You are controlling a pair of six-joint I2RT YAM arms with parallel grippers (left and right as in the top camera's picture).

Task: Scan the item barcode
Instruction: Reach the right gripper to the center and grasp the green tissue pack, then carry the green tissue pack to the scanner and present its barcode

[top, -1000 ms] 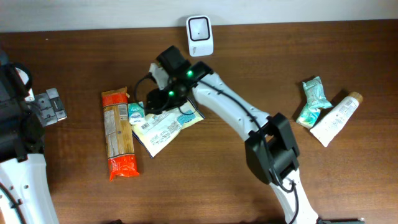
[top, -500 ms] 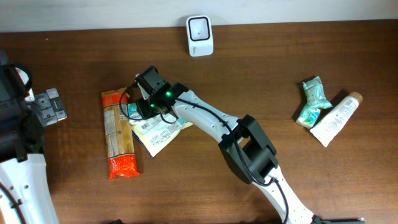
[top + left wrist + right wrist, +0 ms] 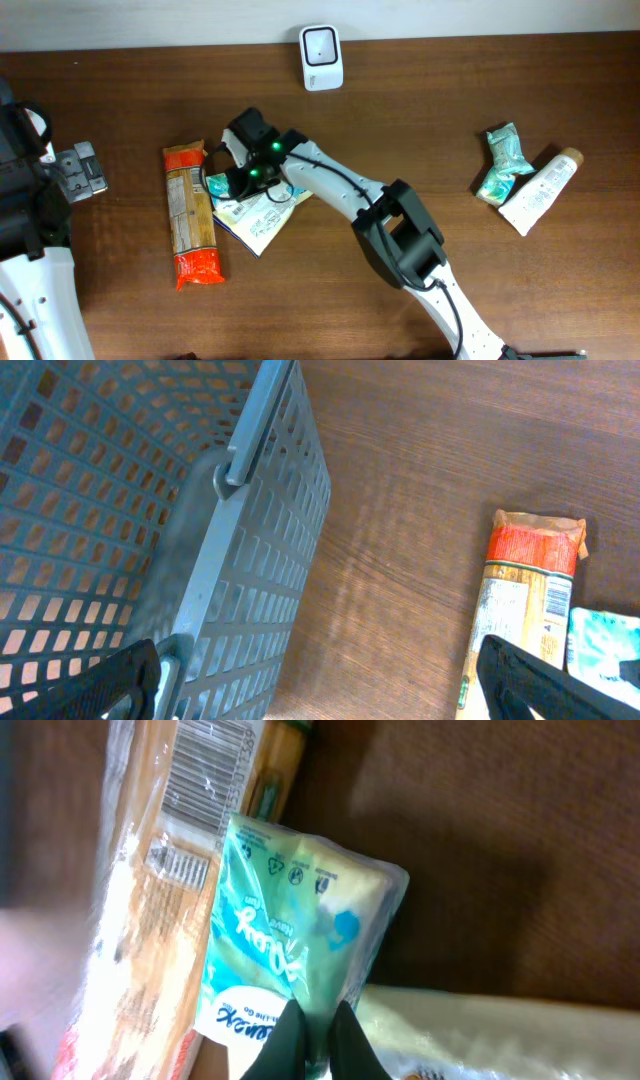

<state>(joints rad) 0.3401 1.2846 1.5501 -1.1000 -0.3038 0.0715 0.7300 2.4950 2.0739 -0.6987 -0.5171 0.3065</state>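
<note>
Pinching the teal pouch (image 3: 290, 910), the right gripper (image 3: 317, 1025) is fully closed.

Small teal-and-white sachet (image 3: 290, 935), glossy and crinkled, printed with white script lettering and recycling marks. Pinched at one short edge between the closed tips of the right pincer (image 3: 318, 1038). Sits left of the middle of the table (image 3: 420, 120), just beside a long orange packet (image 3: 190, 215) and partly over its edge. White scanner (image 3: 322, 44), a rounded box with a dark-ringed window on its face, at the table's far edge, well apart from the sachet.
</note>
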